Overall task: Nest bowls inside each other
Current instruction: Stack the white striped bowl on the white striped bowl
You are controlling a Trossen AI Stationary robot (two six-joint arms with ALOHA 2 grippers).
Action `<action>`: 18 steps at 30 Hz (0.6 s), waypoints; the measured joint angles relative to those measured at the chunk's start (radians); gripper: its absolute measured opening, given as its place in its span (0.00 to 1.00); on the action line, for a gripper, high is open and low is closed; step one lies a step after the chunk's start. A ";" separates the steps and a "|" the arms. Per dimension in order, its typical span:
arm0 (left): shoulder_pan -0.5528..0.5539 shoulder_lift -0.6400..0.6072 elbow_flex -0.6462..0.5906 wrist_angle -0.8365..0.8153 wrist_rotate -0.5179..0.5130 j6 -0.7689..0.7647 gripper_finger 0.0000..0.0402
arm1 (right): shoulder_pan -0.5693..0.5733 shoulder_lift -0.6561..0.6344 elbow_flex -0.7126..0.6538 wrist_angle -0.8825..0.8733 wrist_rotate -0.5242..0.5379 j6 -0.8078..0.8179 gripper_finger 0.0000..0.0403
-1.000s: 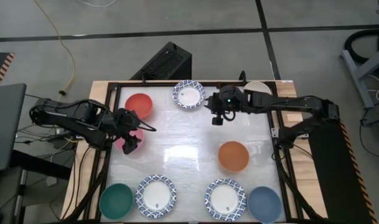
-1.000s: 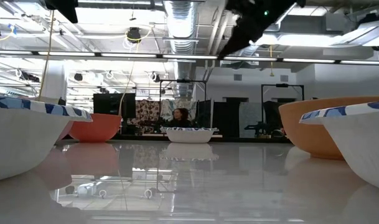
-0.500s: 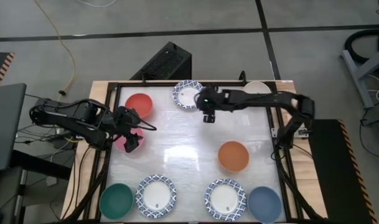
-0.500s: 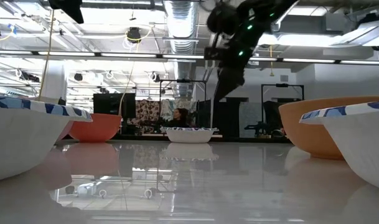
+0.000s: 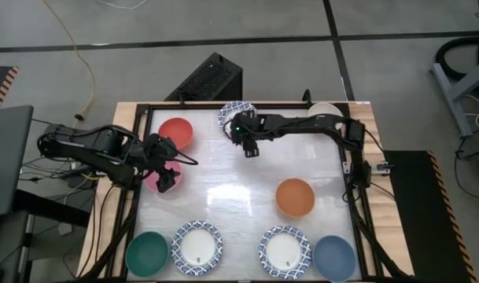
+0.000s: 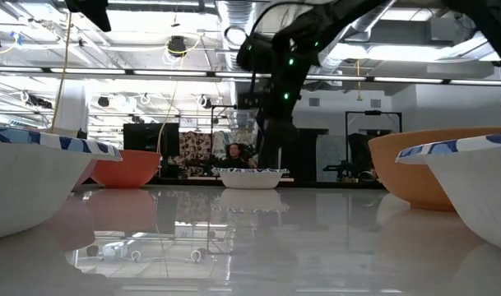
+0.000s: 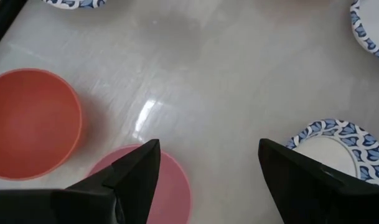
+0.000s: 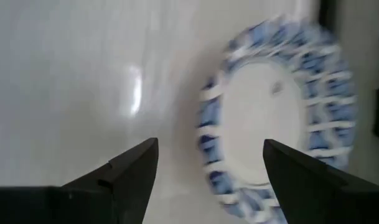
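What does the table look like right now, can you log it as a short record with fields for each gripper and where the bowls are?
left gripper: open, over the pink bowl
right gripper: open, beside the far patterned bowl
red bowl: far left, empty
orange bowl: right of centre, empty
cream bowl: far right corner
near row: green bowl, two patterned bowls, blue bowl
nested so far: none seen

Six plain bowls (image 5: 295, 196), three blue-rimmed bowls (image 5: 197, 248), two arms (image 5: 302, 126).
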 joint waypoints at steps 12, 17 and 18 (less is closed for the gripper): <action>0.000 0.000 0.000 -0.001 -0.026 0.021 0.65 | -0.021 0.100 0.023 -0.039 0.120 0.060 0.71; 0.000 0.000 0.000 -0.001 -0.028 0.022 0.65 | -0.021 0.114 0.022 -0.068 0.134 0.070 0.60; 0.000 0.000 0.000 -0.001 -0.029 0.022 0.65 | -0.021 0.114 0.022 -0.070 0.133 0.078 0.56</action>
